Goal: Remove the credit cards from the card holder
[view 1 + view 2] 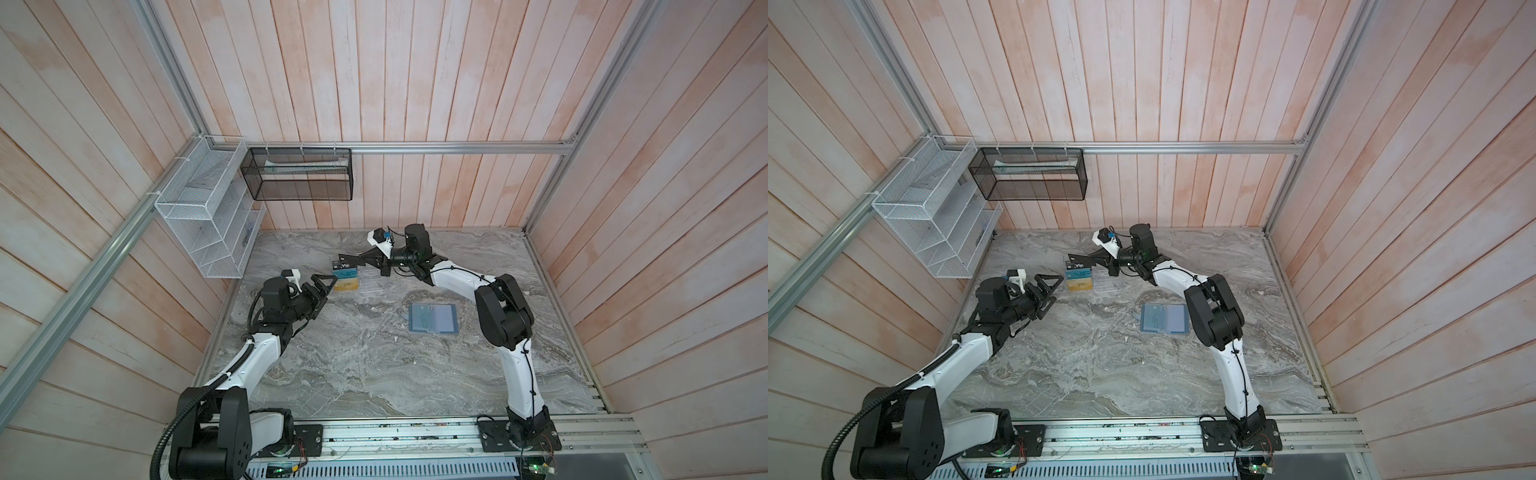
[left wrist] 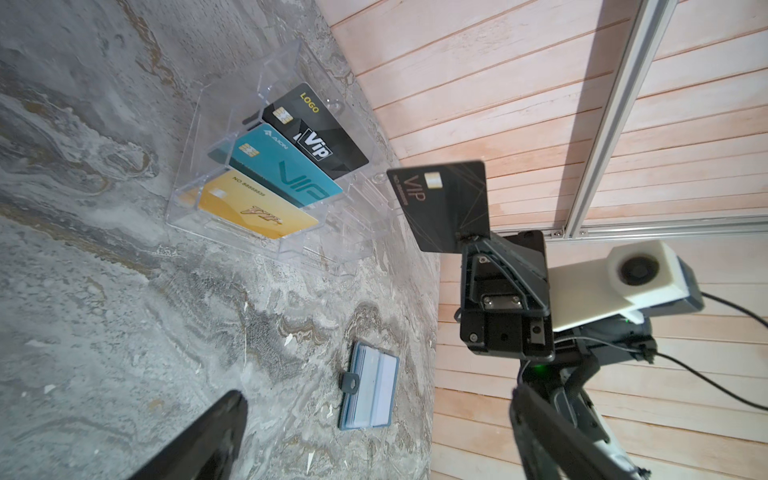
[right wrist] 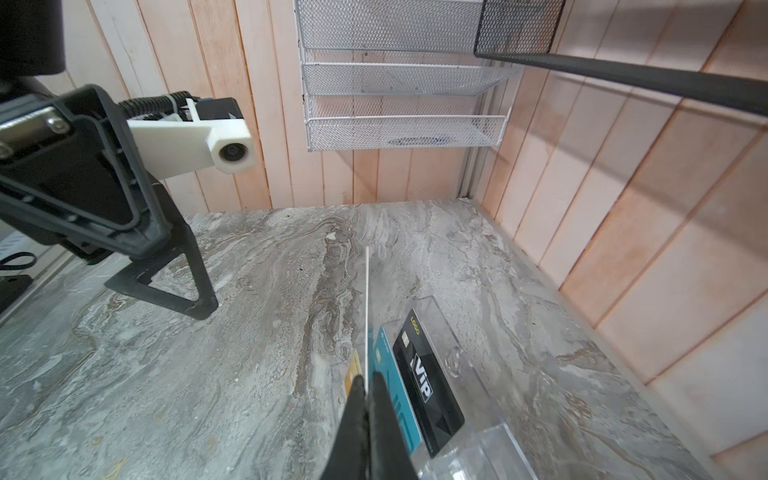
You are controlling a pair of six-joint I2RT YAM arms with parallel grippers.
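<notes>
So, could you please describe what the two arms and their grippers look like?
Both arms pair white link shells with black joint housings. The left arm carries a black corrugated conduit; the right arm has a thin black cable tied along it. The left gripper and right gripper are black, with triangular framed fingers and a white camera mount on each wrist.

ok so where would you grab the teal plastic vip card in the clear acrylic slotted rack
Probably the upper long edge of the teal plastic card, from above, pinching its front and back. It leans in the clear acrylic slotted rack; the gold-yellow card in front covers its lower strip, leaving the top free.
</notes>
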